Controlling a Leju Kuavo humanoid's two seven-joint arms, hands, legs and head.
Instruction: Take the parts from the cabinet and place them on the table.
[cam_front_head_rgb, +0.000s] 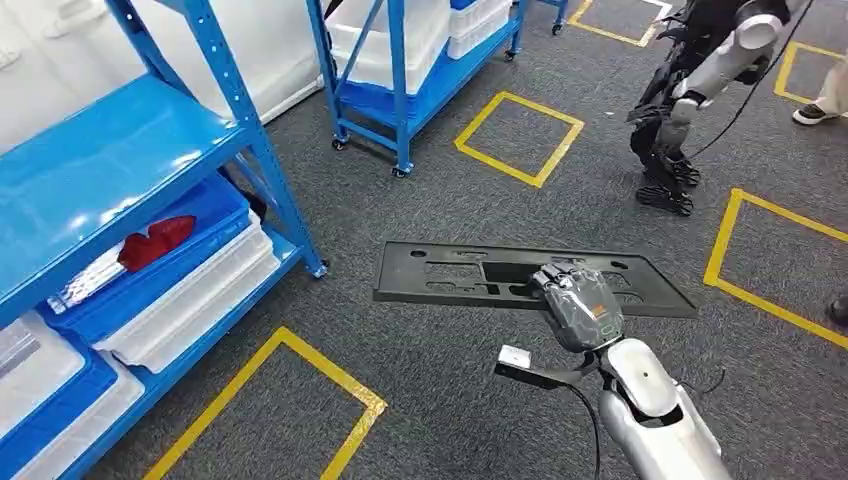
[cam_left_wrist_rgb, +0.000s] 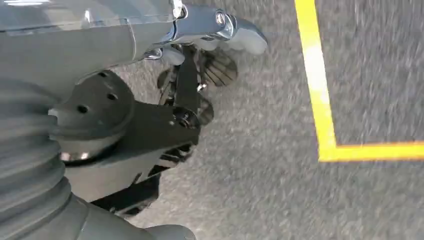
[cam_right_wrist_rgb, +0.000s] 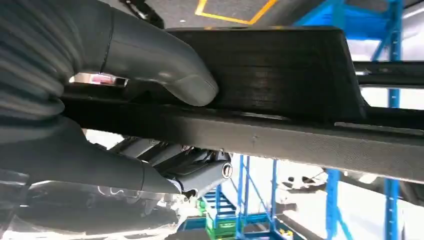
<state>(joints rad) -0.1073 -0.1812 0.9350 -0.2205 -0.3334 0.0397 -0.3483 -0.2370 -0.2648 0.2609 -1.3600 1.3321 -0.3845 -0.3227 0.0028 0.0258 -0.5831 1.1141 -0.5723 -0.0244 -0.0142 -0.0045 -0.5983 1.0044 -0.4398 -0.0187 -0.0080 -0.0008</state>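
From the head view, the right robot hand (cam_front_head_rgb: 580, 305) grips a long flat black panel (cam_front_head_rgb: 450, 272) with cut-out slots, held level above the grey carpet floor (cam_front_head_rgb: 420, 400). The hand closes over the panel's near edge, right of its middle. A blue shelf rack (cam_front_head_rgb: 130, 160) stands at the left, with blue and white bins (cam_front_head_rgb: 190, 270) on its lower level and something red (cam_front_head_rgb: 155, 240) lying in one. A second blue rack (cam_front_head_rgb: 400, 70) stands farther back, yellow taped squares (cam_front_head_rgb: 520, 135) mark the floor, and another robot (cam_front_head_rgb: 690, 90) stands at the upper right. A person's shoe shows at the right edge.

The left wrist view looks down at blurred carpet and a yellow tape corner (cam_left_wrist_rgb: 325, 145). The left robot hand (cam_left_wrist_rgb: 200, 65) is hard to make out here, but its fingers are open and apart.

The right wrist view shows what the head view hides: the thick grey thumb (cam_right_wrist_rgb: 170, 75) presses on one face of the panel (cam_right_wrist_rgb: 280, 65), with darker fingers (cam_right_wrist_rgb: 165, 155) wrapped against the other face. Blue rack posts show behind, washed out by glare.
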